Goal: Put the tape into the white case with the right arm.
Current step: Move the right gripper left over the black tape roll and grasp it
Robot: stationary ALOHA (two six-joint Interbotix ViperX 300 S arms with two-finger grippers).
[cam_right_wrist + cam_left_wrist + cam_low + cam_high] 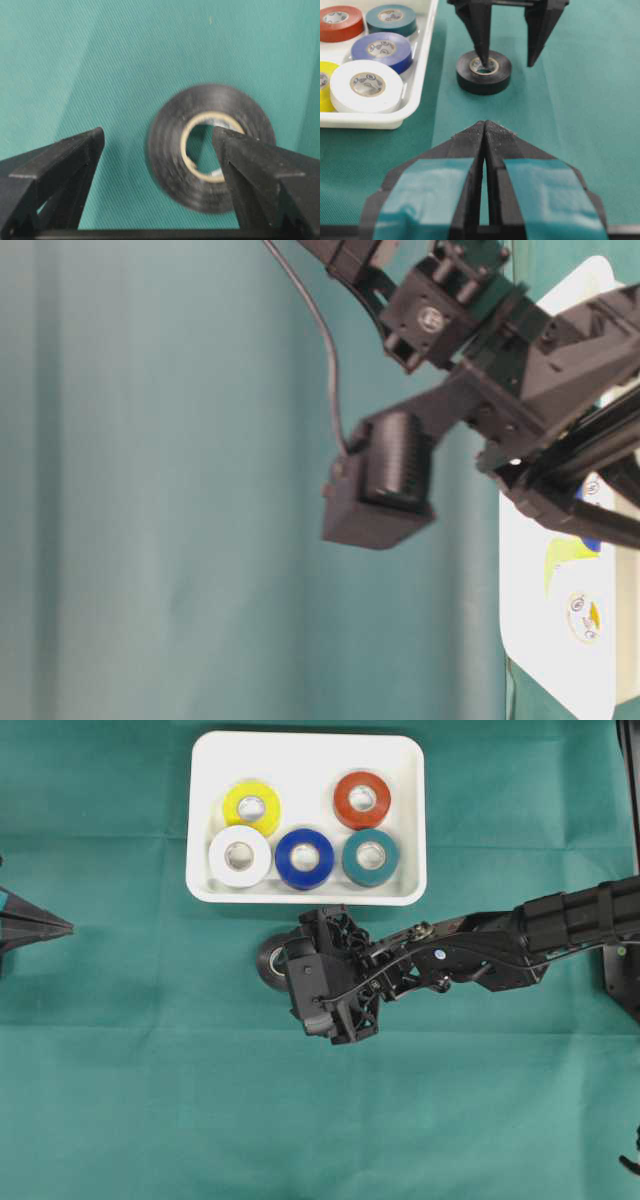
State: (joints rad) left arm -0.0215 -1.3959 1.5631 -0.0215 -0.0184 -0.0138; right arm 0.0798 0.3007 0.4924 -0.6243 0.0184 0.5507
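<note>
1. Overhead exterior view: we found the right gripper [283,963] just beside the near long rim of the white case [306,750], over the green cloth [150,1070]. The black tape [271,962] lay flat on the cloth outside the case, mostly covered by the gripper body, so we could not read the finger spread here. Inside the case, beyond the fingers, lay a yellow roll [252,806], a red roll [362,800], a white roll [240,856], a blue roll [305,859] and a teal roll [371,858]. The left gripper [62,927] sat at the left edge of the view, well apart from the tape, its tips drawn to one point.

2. Table-level exterior view: we saw the right arm [480,360] close up and blurred. The fingers and the tape were hidden, so we could not tell their state. Part of the white case [545,640] showed behind the arm.

3. Left wrist view: the left gripper [484,125] had its teal-banded fingers pressed together, holding nothing. Ahead of them, the right gripper [507,57] stood with its fingers spread wide and pointing down. One fingertip [483,55] sat over the core hole of the black tape [484,76]; the other hung outside the roll, beside it. The white case [415,95] lay just beside the tape.

4. Right wrist view: the right gripper [159,137] stood wide, gripping nothing. The black tape [170,150] lay flat on the cloth, with one finger [260,175] across its core and the other finger [55,170] outside the roll, apart from it.
</note>
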